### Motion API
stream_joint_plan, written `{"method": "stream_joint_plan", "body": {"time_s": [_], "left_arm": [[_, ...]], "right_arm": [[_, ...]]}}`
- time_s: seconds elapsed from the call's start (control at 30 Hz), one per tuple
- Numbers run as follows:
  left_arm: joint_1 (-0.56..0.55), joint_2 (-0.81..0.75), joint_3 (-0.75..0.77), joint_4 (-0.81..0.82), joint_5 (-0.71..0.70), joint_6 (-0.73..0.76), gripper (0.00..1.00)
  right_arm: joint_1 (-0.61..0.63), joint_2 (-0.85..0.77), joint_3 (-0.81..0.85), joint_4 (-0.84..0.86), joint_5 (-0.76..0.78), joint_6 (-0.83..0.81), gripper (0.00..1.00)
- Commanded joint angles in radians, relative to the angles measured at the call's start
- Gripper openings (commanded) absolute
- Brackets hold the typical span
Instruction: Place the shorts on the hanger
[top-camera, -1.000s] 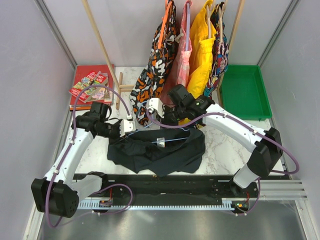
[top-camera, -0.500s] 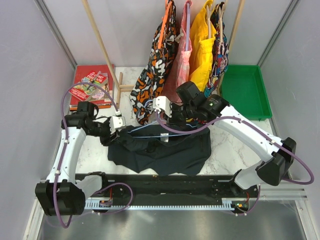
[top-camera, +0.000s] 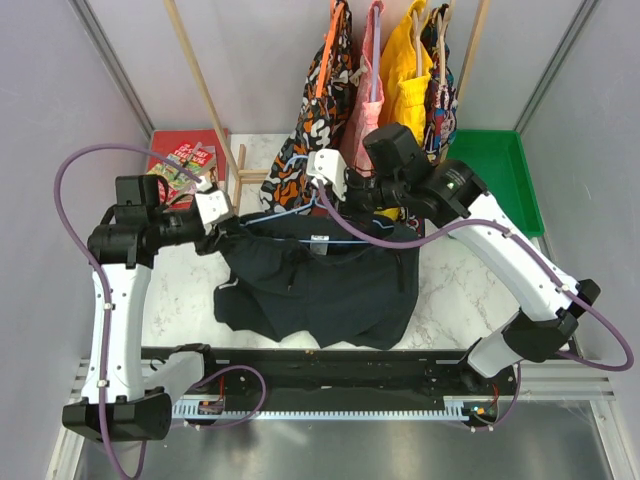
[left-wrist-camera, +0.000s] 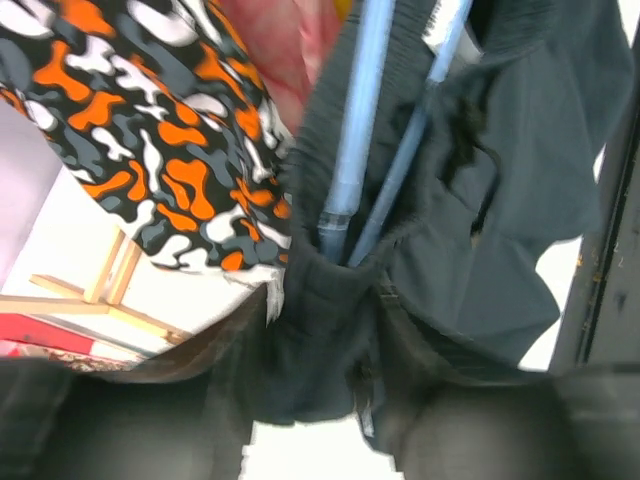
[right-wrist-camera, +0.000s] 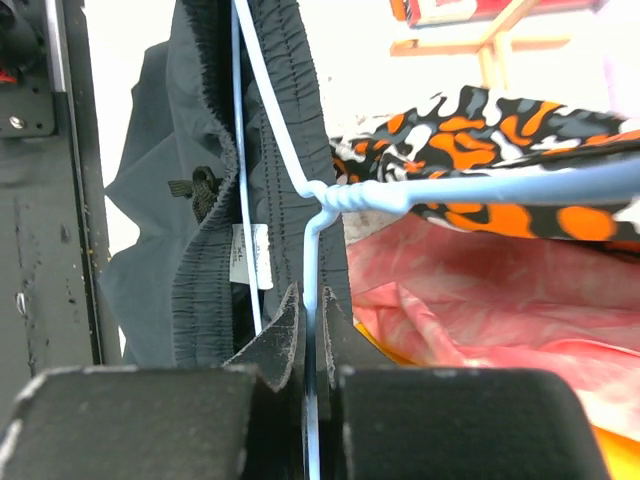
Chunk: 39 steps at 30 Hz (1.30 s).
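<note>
Our right gripper (right-wrist-camera: 310, 325) pinches the thin wire of the pale-blue hanger (right-wrist-camera: 420, 190) just below its twisted neck. Our left gripper (left-wrist-camera: 320, 400) is closing on the black shorts (top-camera: 320, 290), which we see draped over the hanger above the marble table (top-camera: 455, 300), just in front of the patterned garment (top-camera: 305, 150).

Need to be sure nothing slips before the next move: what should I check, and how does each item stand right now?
1. Right tool shut on the hanger wire below its twist: ok.
2. Left tool clamped on the shorts at the hanger's end: not yet.
3. Hanger wires run inside the waistband: ok.
4. Shorts' lower edge off the table: no.
5. Hook clear of the patterned garment: cannot tell.
</note>
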Motion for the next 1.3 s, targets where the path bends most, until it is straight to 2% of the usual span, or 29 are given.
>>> {"method": "stream_joint_plan", "body": {"time_s": [0.0, 0.17, 0.23, 0.3, 0.37, 0.47, 0.57, 0.63, 0.7, 0.8, 0.9, 1.07, 1.27], "left_arm": [[0.046, 0.045, 0.052, 0.087, 0.068, -0.149, 0.4], [0.094, 0.058, 0.031, 0.091, 0.11, -0.14, 0.29], [0.115, 0.062, 0.031, 0.087, 0.13, -0.128, 0.29], [0.125, 0.065, 0.051, 0.079, 0.142, -0.123, 0.43], [0.123, 0.054, 0.069, 0.073, 0.17, -0.118, 0.64], [0.125, 0.034, 0.121, 0.091, 0.205, -0.134, 0.74], [0.123, 0.006, 0.161, 0.203, 0.173, -0.239, 0.74], [0.122, -0.033, 0.145, 0.374, 0.132, -0.323, 0.74], [0.105, -0.067, 0.1, 0.49, 0.109, -0.336, 0.74], [0.021, -0.075, 0.063, 0.53, 0.009, -0.274, 0.74], [-0.079, -0.067, 0.046, 0.561, -0.091, -0.275, 0.74], [-0.223, -0.041, 0.022, 0.607, -0.183, -0.241, 0.73], [-0.308, 0.028, 0.034, 0.608, -0.272, -0.191, 0.6]], "right_arm": [[0.004, -0.012, 0.117, -0.044, -0.017, -0.003, 0.0], [0.006, -0.063, 0.065, -0.091, 0.004, -0.04, 0.0], [0.006, -0.081, 0.048, -0.093, 0.007, -0.043, 0.0], [0.006, -0.08, 0.056, -0.091, 0.015, -0.035, 0.0], [0.007, -0.06, 0.092, -0.087, 0.015, -0.006, 0.0], [0.009, -0.006, 0.177, -0.073, 0.035, 0.058, 0.0], [0.014, 0.072, 0.29, -0.074, 0.078, 0.148, 0.0], [0.017, 0.124, 0.364, -0.076, 0.099, 0.189, 0.0], [0.018, 0.165, 0.411, -0.065, 0.109, 0.253, 0.0], [0.021, 0.192, 0.418, -0.032, 0.13, 0.325, 0.0], [0.032, 0.205, 0.395, -0.006, 0.168, 0.36, 0.0], [0.063, 0.209, 0.361, 0.053, 0.165, 0.396, 0.0], [0.119, 0.225, 0.373, 0.07, 0.17, 0.419, 0.0]]}}
